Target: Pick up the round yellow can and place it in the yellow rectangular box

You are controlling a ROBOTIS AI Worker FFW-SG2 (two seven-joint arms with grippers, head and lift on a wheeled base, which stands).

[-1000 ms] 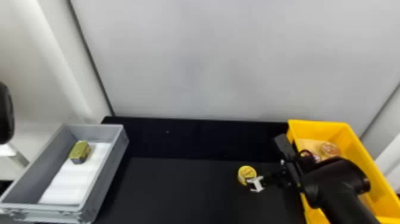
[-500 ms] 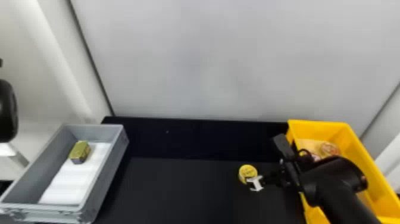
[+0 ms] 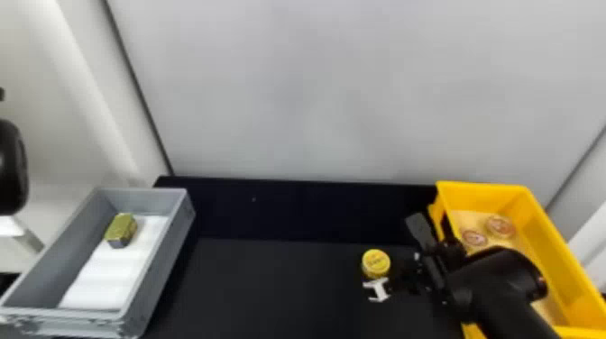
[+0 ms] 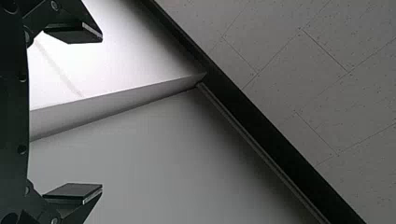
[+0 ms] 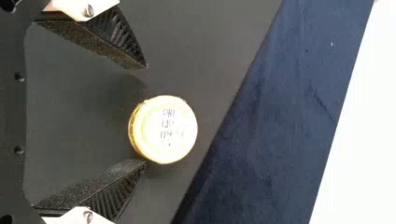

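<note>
Round yellow can [image 3: 376,263], sitting lid up on the black table [image 3: 279,288], just beyond the wide-open, empty right claw [image 5: 146,114] and short of the yellow rectangular box [image 3: 557,241]; probably needing a careful final alignment; lying nearer one finger [image 5: 112,182] than the other [image 5: 100,39], so calling for a small shift of the claw toward the near-finger side, centring the gap before going in; then wanting a slow, low advance, bringing both pads past the can's middle rather than pinching the rim; risking a nudge or a roll if closing off-centre; after gripping evenly, preferably lifting straight up and clearing the box wall before moving over and lowering beside the round tins [image 3: 500,226]; looking into the right wrist view, seeing the lid's printing and the uneven spacing between the fingers, but leaving unclear whether touching the nearer tip or just clearing it; turning to the head view, finding the destination and, well apart on the far side, the grey tray [image 3: 155,275] with a small gold block [image 3: 121,229] inside; in the left wrist view, seeing the left claw [image 4: 101,112] idling with fingers spread and nothing between, facing pale panels and ceiling [image 4: 317,84].
</note>
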